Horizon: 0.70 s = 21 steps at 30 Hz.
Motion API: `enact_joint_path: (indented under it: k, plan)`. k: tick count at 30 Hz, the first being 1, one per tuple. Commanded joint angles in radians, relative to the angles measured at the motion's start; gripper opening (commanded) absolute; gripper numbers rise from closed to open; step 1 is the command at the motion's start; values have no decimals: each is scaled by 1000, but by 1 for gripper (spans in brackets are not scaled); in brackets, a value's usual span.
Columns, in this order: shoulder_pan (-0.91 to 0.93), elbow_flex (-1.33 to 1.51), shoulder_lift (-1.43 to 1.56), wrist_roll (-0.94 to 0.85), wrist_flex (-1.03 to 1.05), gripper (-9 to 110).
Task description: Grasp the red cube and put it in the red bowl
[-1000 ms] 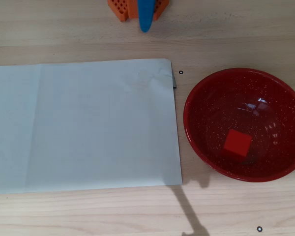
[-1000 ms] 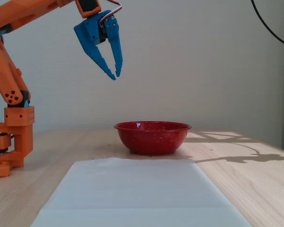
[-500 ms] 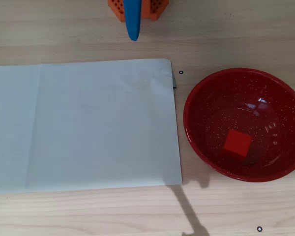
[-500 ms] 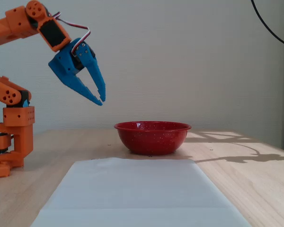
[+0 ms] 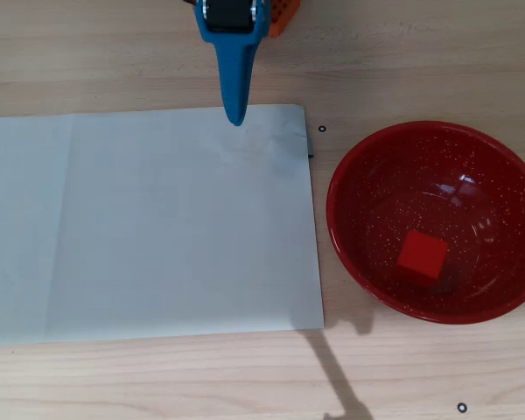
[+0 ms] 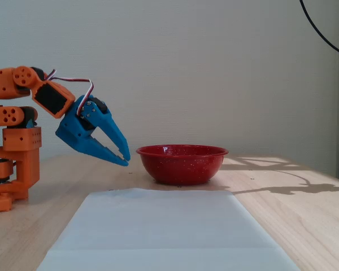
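The red cube [image 5: 423, 255] lies inside the red bowl [image 5: 359, 166], on the speckled bottom slightly toward the side of the bowl nearest the bottom edge of the overhead view. From the fixed view the cube is hidden behind the wall of the red bowl [image 6: 182, 166]. The bowl stands on the bare wood of the table [image 5: 157, 376], close to the right edge of the overhead view and just beside, but apart from, the right edge of a white paper sheet [image 5: 149, 227] that covers much of the table's left and middle area.

The blue end effector [image 6: 126, 159] hangs above the table with nothing between its fingers; in the fixed view its two pointed tips stand slightly apart, so the jaws are spread a little. It tilts downward, its tips to the left of the bowl's rim and clear of it. In the overhead view the end effector [image 5: 236, 118] reaches in from the top edge, its tip over the far edge of the paper sheet, well apart from the bowl. The orange arm [image 6: 14, 113] sits folded at the left side of the table in the fixed view.
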Motion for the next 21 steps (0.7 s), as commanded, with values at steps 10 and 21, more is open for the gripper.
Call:
enact_joint_path:
  k: [10, 21]
  plan:
    - [-11, 160, 60, 29, -46, 0]
    - [-29, 160, 60, 0, 112, 0]
